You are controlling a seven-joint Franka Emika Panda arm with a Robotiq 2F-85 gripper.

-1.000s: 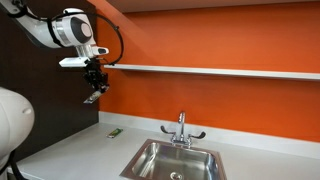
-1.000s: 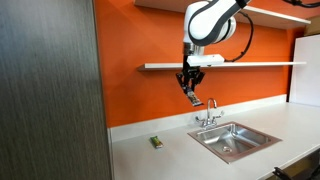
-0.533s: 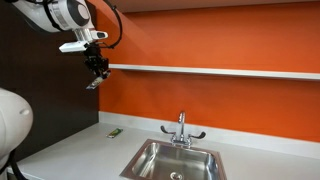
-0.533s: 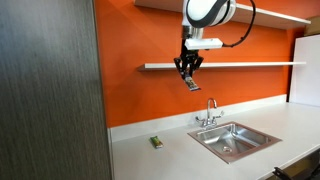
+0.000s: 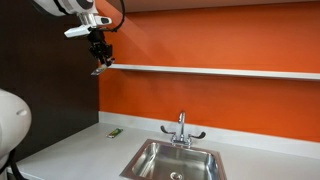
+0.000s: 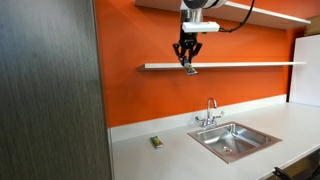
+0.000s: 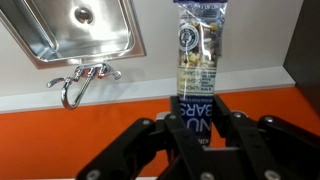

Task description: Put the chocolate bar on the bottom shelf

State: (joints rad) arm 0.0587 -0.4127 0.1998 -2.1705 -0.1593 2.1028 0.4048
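My gripper (image 5: 100, 62) (image 6: 187, 62) (image 7: 197, 112) is shut on the chocolate bar (image 7: 197, 60), a dark blue wrapped bar with a clear window. In both exterior views the bar (image 5: 102, 69) (image 6: 189, 69) hangs from the jaws at about the level of the bottom shelf (image 5: 220, 71) (image 6: 250, 65), a long white board on the orange wall. The gripper is near the shelf's end, just in front of it. In the wrist view the bar points down over the counter.
A steel sink (image 5: 175, 160) (image 6: 235, 140) (image 7: 75, 30) with a tap (image 5: 181, 128) (image 6: 210, 110) (image 7: 82, 82) sits in the grey-white countertop (image 5: 80, 150) (image 6: 170, 155). A small light-green item (image 5: 114, 131) (image 6: 156, 142) lies on it. A dark cabinet (image 6: 50, 90) stands beside. An upper shelf (image 6: 280, 14) runs above.
The gripper has risen with the bar from well below the shelf to shelf level, and has shifted slightly toward the wall.
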